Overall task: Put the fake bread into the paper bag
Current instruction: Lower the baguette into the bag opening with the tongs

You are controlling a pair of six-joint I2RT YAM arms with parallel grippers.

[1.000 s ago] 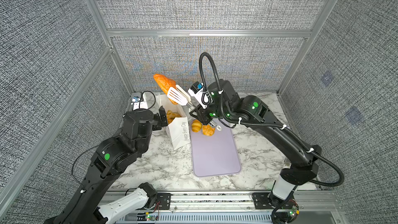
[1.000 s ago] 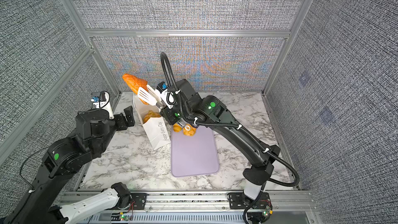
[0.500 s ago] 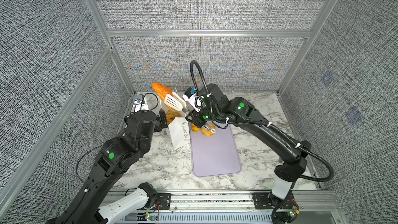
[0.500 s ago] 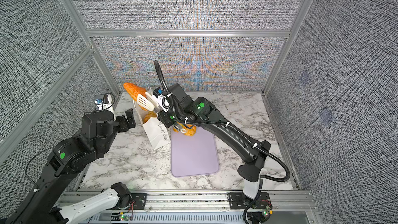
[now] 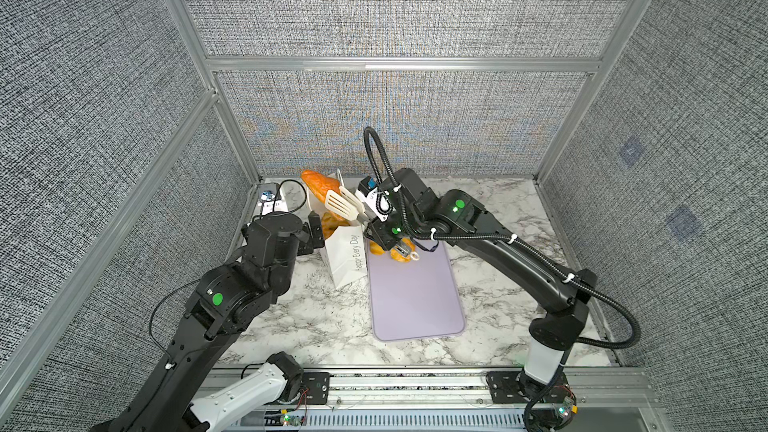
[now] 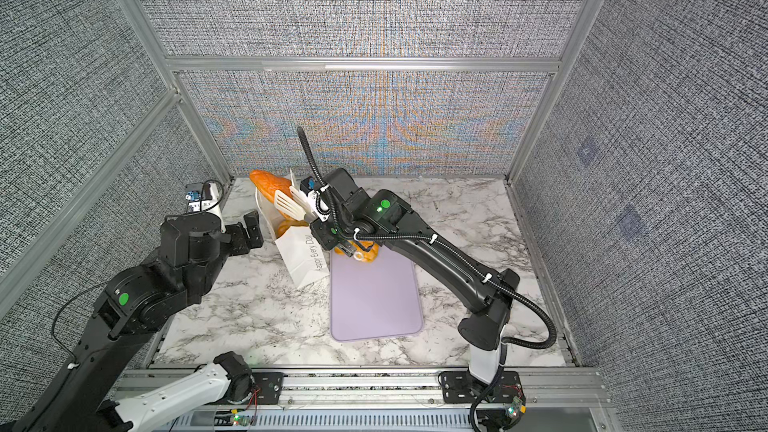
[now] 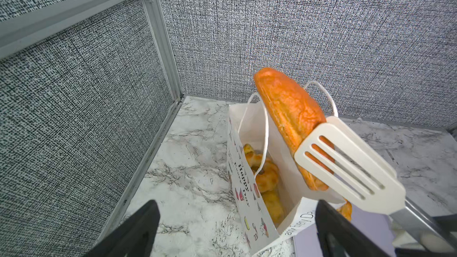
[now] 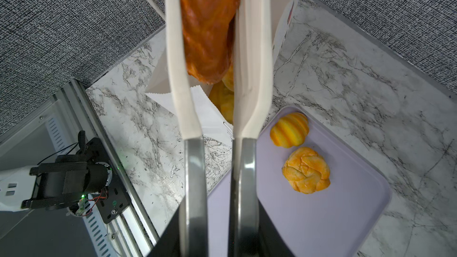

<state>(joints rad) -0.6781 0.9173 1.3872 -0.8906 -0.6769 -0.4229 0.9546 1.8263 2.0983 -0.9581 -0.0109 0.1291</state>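
R gripper (image 8: 218, 228) clamped on tongs (image 7: 346, 169) | tongs pinched long loaf (image 7: 289, 119) | loaf hung over paper bag (image 5: 345, 253) mouth, long axis tilted, low end aimed in, top leaning far-left | L gripper (image 6: 247, 233) wide apart, empty, just left of bag | 2 buns (image 8: 289, 129) left on tray (image 5: 415, 297)

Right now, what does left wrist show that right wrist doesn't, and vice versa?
Left wrist only: the open left gripper, the lettering of the paper bag, and the slotted face of the tongs.
Right wrist only: a striped bun and a braided bun on the lilac tray, with the tongs seen edge-on.
Both: the long loaf clamped in the tongs above the bag's opening, pastries already inside the bag, and the marble table.
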